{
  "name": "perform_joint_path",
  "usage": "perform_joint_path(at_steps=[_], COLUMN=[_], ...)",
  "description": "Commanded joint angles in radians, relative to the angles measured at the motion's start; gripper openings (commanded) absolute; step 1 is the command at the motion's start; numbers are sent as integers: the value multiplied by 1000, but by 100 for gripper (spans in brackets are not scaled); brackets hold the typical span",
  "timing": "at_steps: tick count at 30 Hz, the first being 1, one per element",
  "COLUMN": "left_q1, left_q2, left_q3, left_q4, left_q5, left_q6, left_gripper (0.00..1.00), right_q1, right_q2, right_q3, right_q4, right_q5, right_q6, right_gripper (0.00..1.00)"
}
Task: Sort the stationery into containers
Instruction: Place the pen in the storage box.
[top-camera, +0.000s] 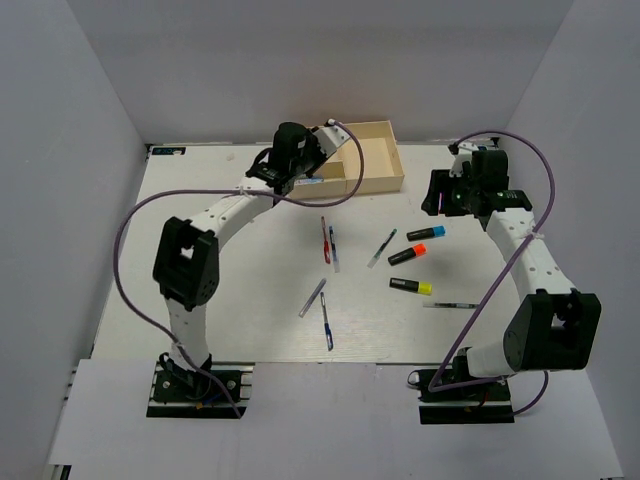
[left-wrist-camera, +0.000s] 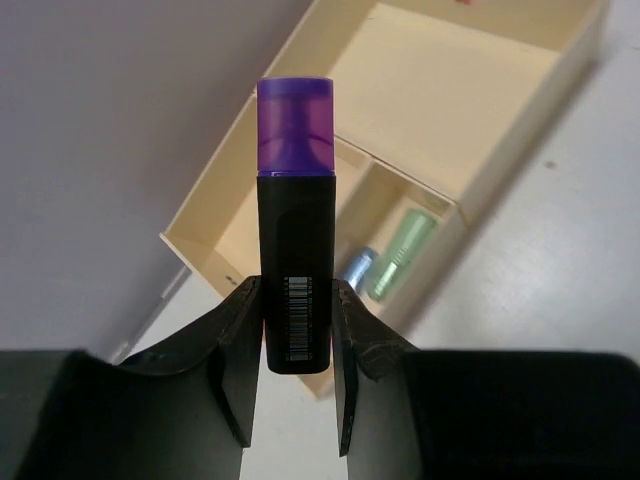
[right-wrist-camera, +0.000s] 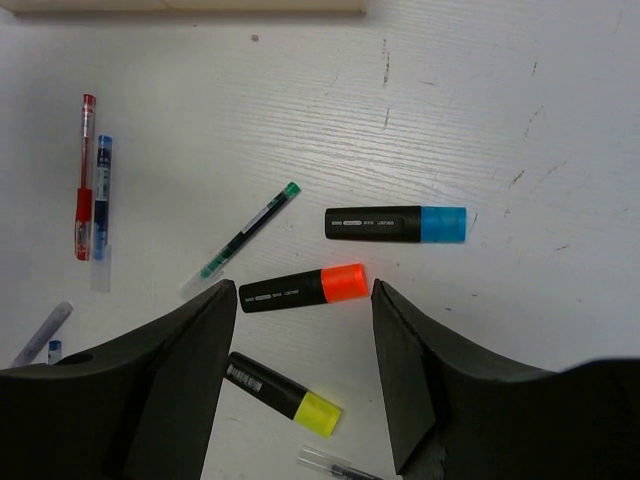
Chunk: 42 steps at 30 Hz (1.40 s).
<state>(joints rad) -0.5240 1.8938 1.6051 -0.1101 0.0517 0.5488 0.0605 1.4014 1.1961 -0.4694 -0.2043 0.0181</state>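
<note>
1. The left gripper (left-wrist-camera: 297, 295) clenches one purple-capped highlighter (left-wrist-camera: 295, 200) over the tray (left-wrist-camera: 450, 90).
2. Two pale pieces, blue (left-wrist-camera: 360, 268) and green (left-wrist-camera: 402, 250), share one small compartment.
3. Six thin pens (top-camera: 312, 298) lie on the table (top-camera: 200, 330).
4. Three highlighters (right-wrist-camera: 395, 223) lie below the right gripper (right-wrist-camera: 303, 292), which is spread and empty.

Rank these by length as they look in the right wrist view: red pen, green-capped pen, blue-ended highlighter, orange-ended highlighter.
1. Red pen and green-capped pen: about equal, too close to rank.
2. Blue-ended highlighter.
3. Orange-ended highlighter, only slightly shorter than the blue one.
</note>
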Motion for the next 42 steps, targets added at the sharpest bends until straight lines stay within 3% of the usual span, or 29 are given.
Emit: perform_joint_path(at_steps=[1,12,15,19,26,31,35,42], left_q1=[45,137,148,157,167,167,167,176], left_q2=[111,465,524,551,565,568,564,422], left_q3=[94,527,572,570,538,538,558,526], left_q4=[156,188,182,156,125,122,121,55], left_q5=[-36,-70,-53,39,62,91,91,140], left_q6=[33,-79,-111,-144,-210,-237,-250,-308], left_gripper=[18,22,25,28,33,57,64,65], right_q1=[-4,-13,-16,-21,-24,-24,-30,-25], right_q2=[-1,4,7,13,42,64,79,57], right_q3=[-7,-44,-53,-55,-27,-20,-20,-46], right_q4=[20,29,34,40,15,-17,-57,-103], right_q5=[6,11,5,3,-20,5,-10,-70], right_q6=[-14,-46,-46,-47,-89,-168,-210,-331], right_gripper=[62,62,62,62,65,67,67,63])
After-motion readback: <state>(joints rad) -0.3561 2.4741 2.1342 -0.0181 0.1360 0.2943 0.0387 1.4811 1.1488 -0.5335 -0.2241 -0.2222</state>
